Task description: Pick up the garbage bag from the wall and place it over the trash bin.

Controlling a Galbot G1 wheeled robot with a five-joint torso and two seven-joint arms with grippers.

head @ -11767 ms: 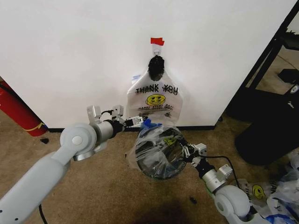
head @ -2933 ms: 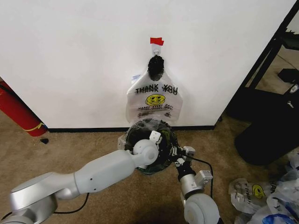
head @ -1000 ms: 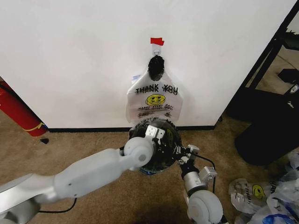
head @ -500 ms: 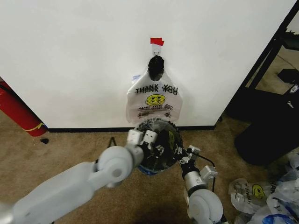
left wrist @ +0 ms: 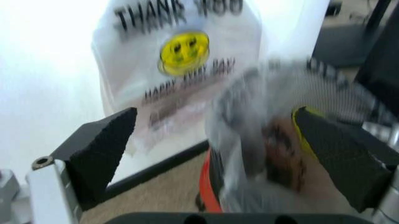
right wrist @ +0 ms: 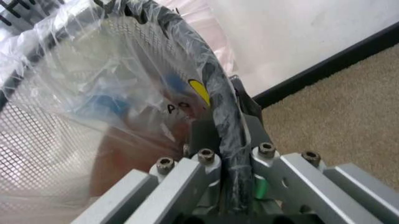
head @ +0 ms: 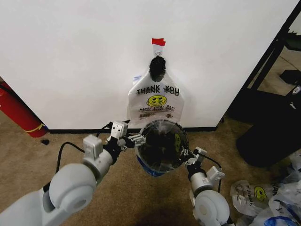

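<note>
A translucent garbage bag (head: pixel 162 141) lines the black mesh trash bin (head: pixel 175 161), which stands on the carpet below the wall (head: pixel 70 56). My right gripper (head: pixel 187 154) is shut on the bin's right rim (right wrist: pixel 218 100), pinching the bag's plastic (right wrist: pixel 93 107) against it. At the bin's left rim, my left gripper (head: pixel 135 138) stands open with nothing between its black pads (left wrist: pixel 103 149). Another garbage bag (head: pixel 157 101) with "THANK YOU" print and a smiley hangs from the hook (head: pixel 157 60) under red tape (head: pixel 158 42); the left wrist view has it (left wrist: pixel 181 56) behind the lined bin (left wrist: pixel 281 135).
A red fire extinguisher (head: pixel 14 110) leans at the left wall. A black stand (head: pixel 270 103) fills the right side. More printed bags (head: pixel 268 197) lie on the carpet at the bottom right. A small black object (head: pixel 44 141) lies near the baseboard.
My left arm has pulled back from over the bin to its left side, and its gripper now sits open at the left rim. The right gripper has kept its grip on the right rim.
</note>
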